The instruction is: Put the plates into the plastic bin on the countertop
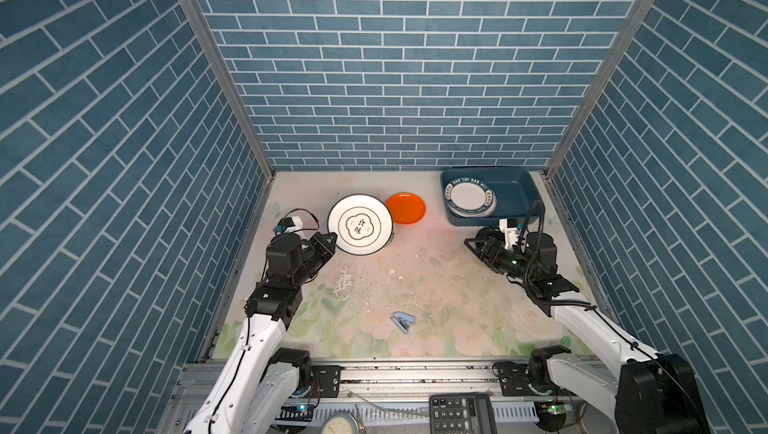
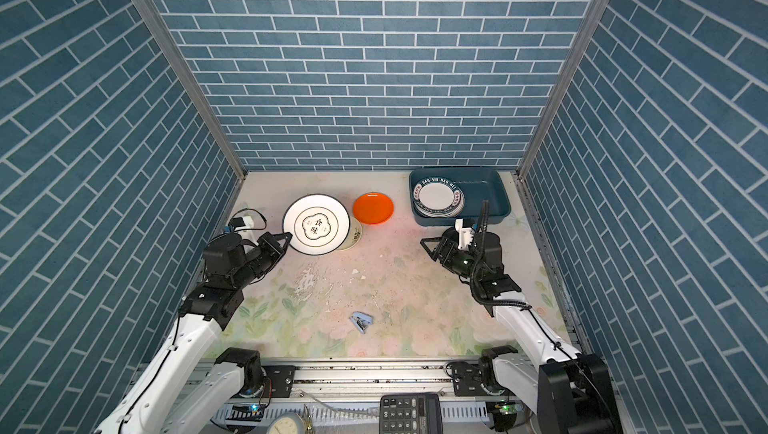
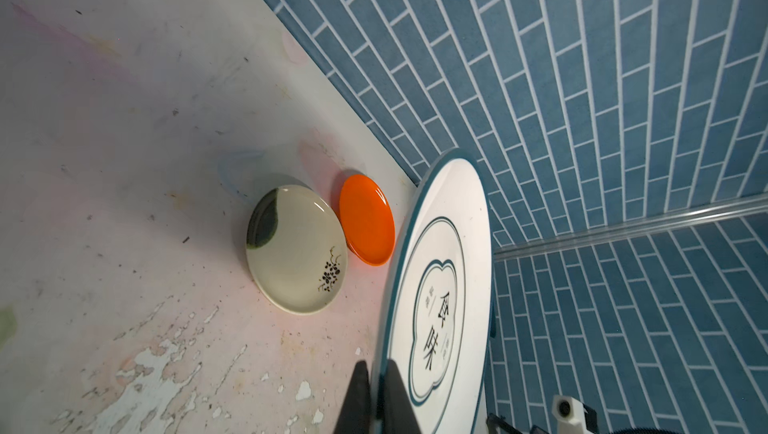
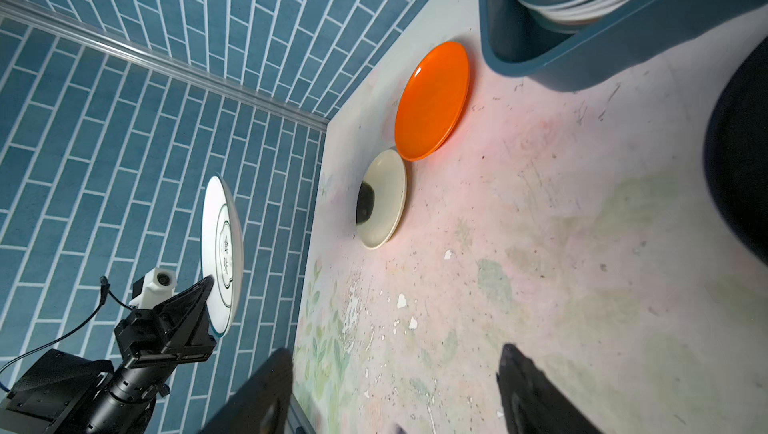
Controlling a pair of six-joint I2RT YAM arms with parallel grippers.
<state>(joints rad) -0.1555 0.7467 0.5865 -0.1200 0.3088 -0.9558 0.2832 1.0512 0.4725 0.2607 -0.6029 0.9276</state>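
One white plate (image 1: 360, 224) sits clamped in left tool (image 1: 333, 239); right tool (image 1: 471, 247) gapes near bin (image 1: 473, 219).

A blue stapler (image 1: 403, 323) lies beyond calculator (image 1: 462, 413) and dial (image 1: 341, 423).

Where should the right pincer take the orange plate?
Probably its near rim, from the front and low. The orange plate lies flat, so only the raised rim is grippable. The cream plate crowds its left, and the open right pincer faces the free side.
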